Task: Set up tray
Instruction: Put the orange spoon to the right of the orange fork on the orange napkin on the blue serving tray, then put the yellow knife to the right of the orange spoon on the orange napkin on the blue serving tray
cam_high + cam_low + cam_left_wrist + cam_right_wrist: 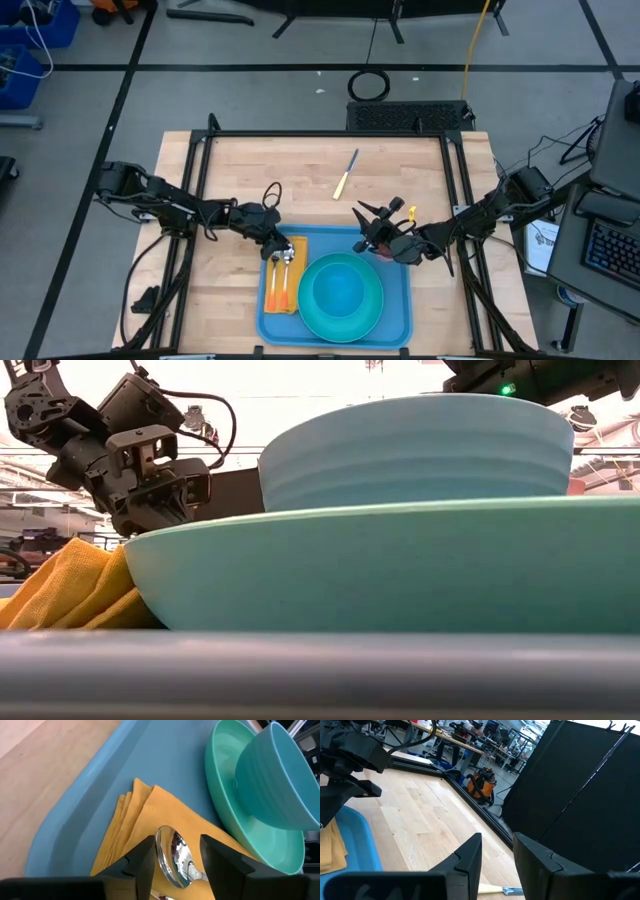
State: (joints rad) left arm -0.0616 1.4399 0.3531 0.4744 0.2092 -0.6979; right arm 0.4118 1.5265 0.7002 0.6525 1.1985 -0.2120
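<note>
My left pincer (176, 859) sits spread over the spoon (176, 857) on the napkin (280, 288), left side of the tray (400, 325) at the tabletop (300, 170) front edge. Right pincer (497, 851) hovers slightly apart, empty, by the tray's far right corner.

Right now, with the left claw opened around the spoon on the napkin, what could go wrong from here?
1. The spoon lies between the fingers of the left claw; a sideways pull-out could drag it off the napkin.
2. The plate with the bowl sits beside the napkin, so a swing toward them may bump them.
3. The knife lies on the table, outside the tray; the right claw hovers empty.
</note>
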